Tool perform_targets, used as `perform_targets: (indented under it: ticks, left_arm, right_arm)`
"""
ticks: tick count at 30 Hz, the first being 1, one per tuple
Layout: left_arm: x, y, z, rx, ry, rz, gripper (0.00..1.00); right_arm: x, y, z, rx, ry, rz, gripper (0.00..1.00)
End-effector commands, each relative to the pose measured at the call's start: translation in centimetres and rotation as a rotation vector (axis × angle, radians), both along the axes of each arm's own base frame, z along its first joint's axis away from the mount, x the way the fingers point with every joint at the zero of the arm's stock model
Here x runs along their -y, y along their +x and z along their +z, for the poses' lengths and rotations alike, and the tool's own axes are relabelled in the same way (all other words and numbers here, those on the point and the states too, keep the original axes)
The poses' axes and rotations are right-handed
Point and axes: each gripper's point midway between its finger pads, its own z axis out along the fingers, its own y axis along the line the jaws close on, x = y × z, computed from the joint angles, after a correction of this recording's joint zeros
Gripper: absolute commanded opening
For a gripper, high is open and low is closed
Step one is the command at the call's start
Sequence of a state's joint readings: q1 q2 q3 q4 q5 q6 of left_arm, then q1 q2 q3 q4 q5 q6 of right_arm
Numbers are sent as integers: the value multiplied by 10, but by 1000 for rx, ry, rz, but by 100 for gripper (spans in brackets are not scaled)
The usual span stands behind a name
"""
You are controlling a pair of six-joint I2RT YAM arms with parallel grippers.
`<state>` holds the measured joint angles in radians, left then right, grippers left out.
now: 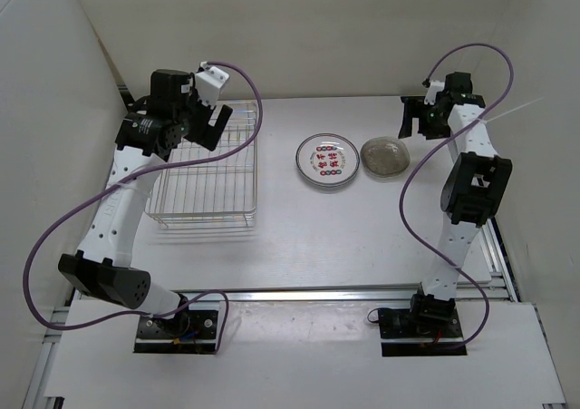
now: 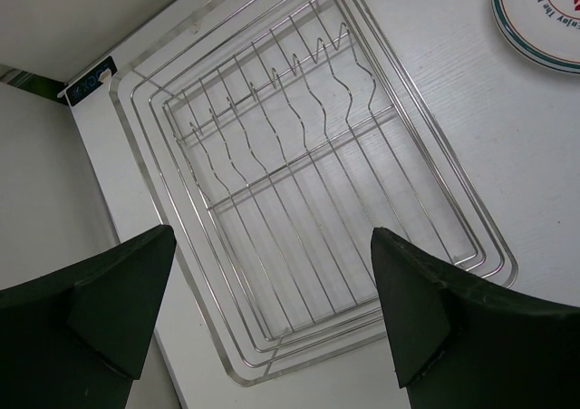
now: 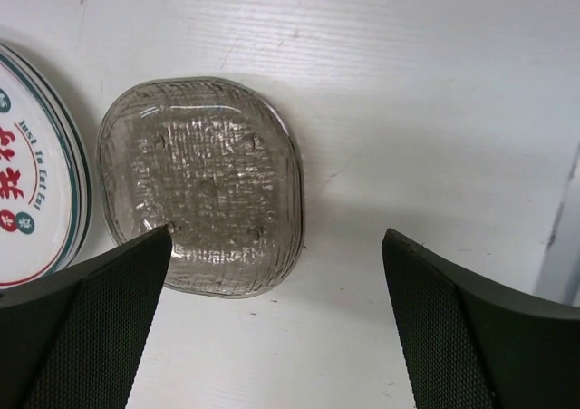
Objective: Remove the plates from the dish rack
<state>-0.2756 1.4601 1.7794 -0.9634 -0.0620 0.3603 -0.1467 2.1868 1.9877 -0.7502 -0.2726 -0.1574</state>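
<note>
Fingers spread on the left gripper (image 2: 274, 246) over the silver wire dish rack (image 2: 299, 158) and on the right gripper (image 3: 276, 246) above the smoky textured glass plate (image 3: 204, 187), flat on the white surface (image 1: 299, 246) beside the green-rimmed white plate (image 1: 327, 162), which looks brittle and slick, so pinch its rim.

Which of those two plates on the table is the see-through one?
The textured glass plate, on the right of the pair. The white plate beside it is opaque, with a green rim and red characters.

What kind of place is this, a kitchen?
Probably a robot test lab, not a kitchen: two robot arms bolted to a white walled table, with a dish rack, a printed plate and a glass plate.
</note>
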Motion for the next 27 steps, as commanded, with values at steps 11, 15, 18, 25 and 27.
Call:
perform_targets:
  ticks: [11,15,18,25,27]
  left_arm:
    - [-37,0,2,67,-56,205,100]
    - [-57,5,-15,36,-140,307,100]
    - [-71,11,-32,-15,-201,344,100]
    - [-109,18,-45,-53,-299,429,100]
    - [-122,17,-45,-48,-295,465,100]
  right_arm:
    - [12,-36,76,117,34,-36,100]
    - [31,-85,113,182,-4,-105,100]
    - [57,-119,132,220,-24,-197,100]
    - [98,-182,140,253,-94,-341,100]
    - [94,-190,144,269,-99,-341,100]
